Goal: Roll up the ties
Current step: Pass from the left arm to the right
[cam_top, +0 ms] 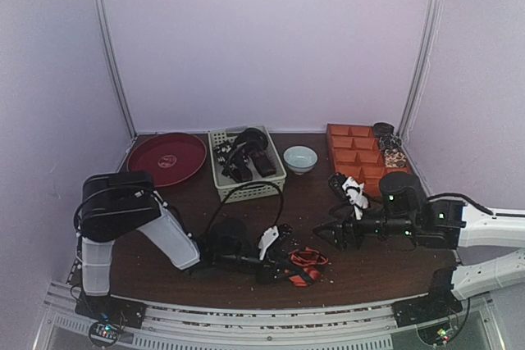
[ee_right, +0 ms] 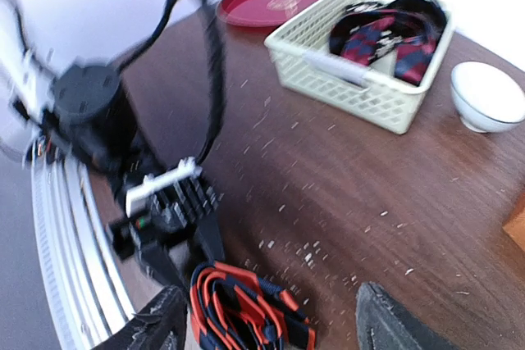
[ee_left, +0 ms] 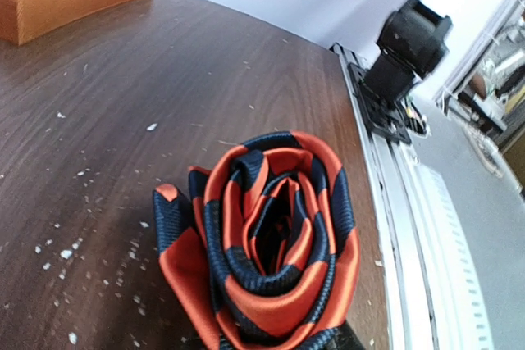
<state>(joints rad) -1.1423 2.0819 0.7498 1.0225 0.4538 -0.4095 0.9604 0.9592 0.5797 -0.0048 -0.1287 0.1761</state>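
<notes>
At the upper left of the top view sits a red plate (cam_top: 166, 158), nothing on it that I can make out. Right of it is a pale basket (cam_top: 250, 190) holding loose ties (cam_top: 244, 157), dark there and red-and-navy in the right wrist view. Next come a small pale bowl (cam_top: 300, 158) and an orange tray (cam_top: 349, 143) of cells. Its back right-hand cells hold a speckled mix of pale and dark bits, with one dark round thing at the back corner, too small to identify. Low in the middle, the left gripper (cam_top: 285, 271) lies flat along the table (cam_top: 312, 198), closed on the lower end of the orange-and-black tie (ee_left: 275, 243), which is wound into a loose oblong roll. The right gripper (cam_top: 326, 234) hangs just right of and above the roll with its fingers (ee_right: 156, 325) spread wide, holding nothing. The roll sits close to the table's near edge, with the metal rail (cam_top: 246, 325) just beyond. Bare wood dotted with pale specks (ee_right: 303, 256) stretches between the roll and the containers at the back.
</notes>
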